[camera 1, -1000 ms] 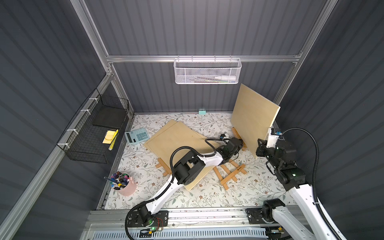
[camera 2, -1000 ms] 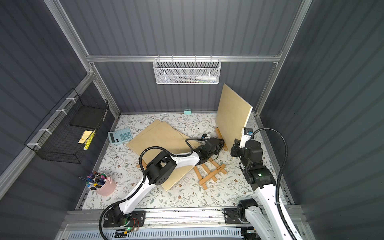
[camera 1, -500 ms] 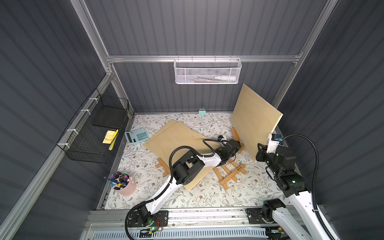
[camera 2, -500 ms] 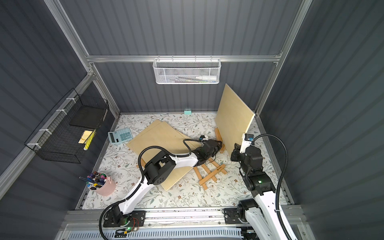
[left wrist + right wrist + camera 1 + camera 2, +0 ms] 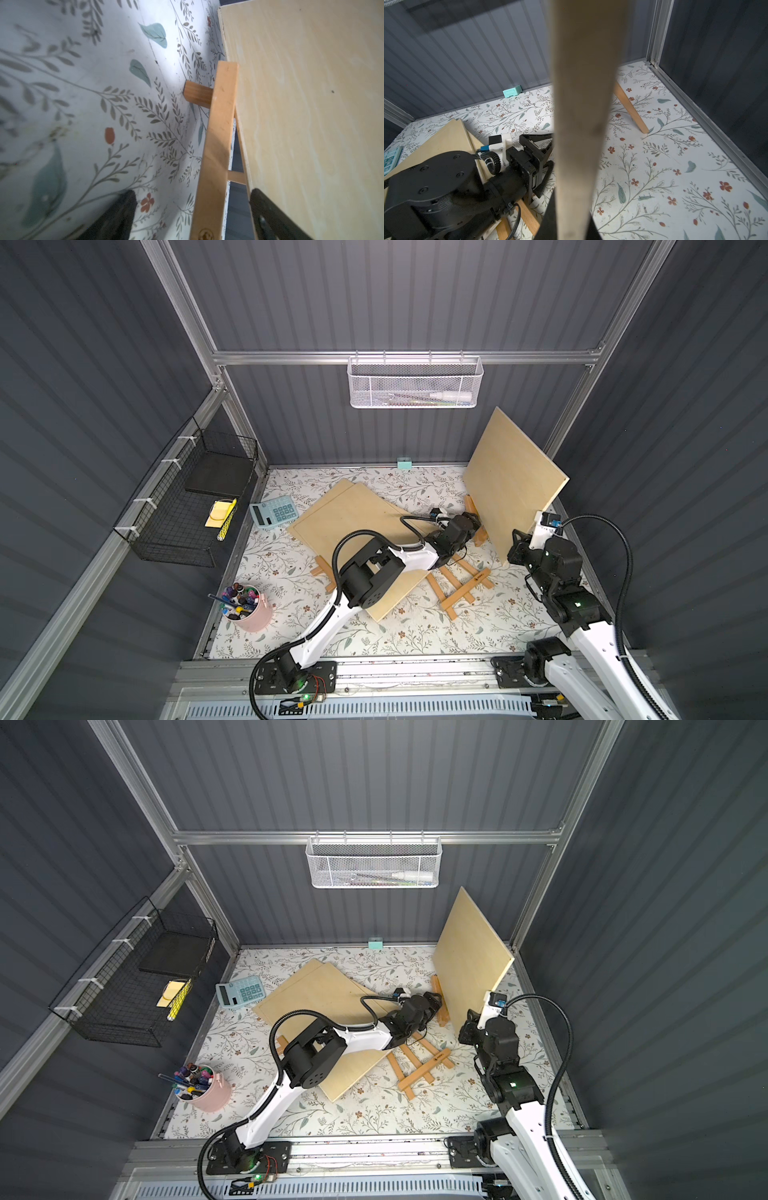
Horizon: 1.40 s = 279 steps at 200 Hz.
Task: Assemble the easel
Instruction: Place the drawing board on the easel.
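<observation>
**Panel Propped on the Standing Easel, One Claw Clamped and One Spread**

The upright panel (image 5: 511, 477) was a thin rectangle of pale plywood with faint grain. It was tilted back against the standing easel (image 5: 220, 135), a frame of smooth, square-edged, honey-coloured slats. Near the panel's foot, on its front side, a second easel, the flat easel (image 5: 459, 593), lay on the table. Its long slats were crossed by rails, and it was partly tucked under flat boards (image 5: 353, 522) of the same pale plywood, stacked askew.

The table top (image 5: 415, 635) wore a white sheet printed with grey sprigs, teal leaves and small red flowers. Dark grey ribbed walls (image 5: 395, 294) closed it in, edged by an aluminium frame (image 5: 407, 357). A white mesh basket (image 5: 413, 383) hung on the rear wall above the panel's top corner, and a small mint box (image 5: 404, 463) sat at that wall's foot, near the panel. Well apart from the panel, beyond the flat boards, were a teal calculator (image 5: 274, 511), a pink cup (image 5: 253, 612) bristling with pens, and a black wire basket (image 5: 183, 514) on the side wall.

The right claw (image 5: 570, 223) was clamped on the panel's lower near corner, the thin edge rising out of its grip. The left claw (image 5: 192, 194) reached low to the panel's front face with its jaws spread wide. The standing easel's front slat ran between them and touched neither. One black finger (image 5: 268, 212) lay just beside the panel's face; whether it touched could not be told.
</observation>
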{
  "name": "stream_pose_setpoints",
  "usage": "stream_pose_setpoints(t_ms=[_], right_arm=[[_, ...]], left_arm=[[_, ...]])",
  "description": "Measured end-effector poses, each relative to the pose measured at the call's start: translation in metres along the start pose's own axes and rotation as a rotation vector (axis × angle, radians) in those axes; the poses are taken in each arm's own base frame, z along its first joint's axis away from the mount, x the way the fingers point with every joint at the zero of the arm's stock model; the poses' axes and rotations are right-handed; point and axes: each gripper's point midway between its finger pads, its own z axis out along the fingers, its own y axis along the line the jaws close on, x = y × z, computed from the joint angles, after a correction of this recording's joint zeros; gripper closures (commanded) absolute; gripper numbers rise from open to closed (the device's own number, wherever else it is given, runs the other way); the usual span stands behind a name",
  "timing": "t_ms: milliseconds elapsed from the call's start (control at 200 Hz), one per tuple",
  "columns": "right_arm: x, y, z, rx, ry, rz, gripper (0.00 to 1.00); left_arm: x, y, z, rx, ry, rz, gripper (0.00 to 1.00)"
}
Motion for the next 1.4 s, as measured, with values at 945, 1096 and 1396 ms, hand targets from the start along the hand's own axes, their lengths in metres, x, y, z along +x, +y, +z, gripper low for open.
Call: stream_pose_setpoints(t_ms=[945,1096,1396], right_arm=[[0.071,-0.074,-0.012,0.407,0.197,0.005,0.28],[0.068,-0.081,-0.028,0.462,0.209,0.074,0.11],[0.030,-0.065,-0.065,0.395,0.166,0.175,0.01]], left_arm=[[-0.002,0.002,-0.017,-0.046,0.033,0.198,0.01],[-0.002,0.010,-0.019,-0.101,0.030,0.329,0.01],[-0.062,-0.066,-0.073,-0.114,-0.185,0.610,0.01]])
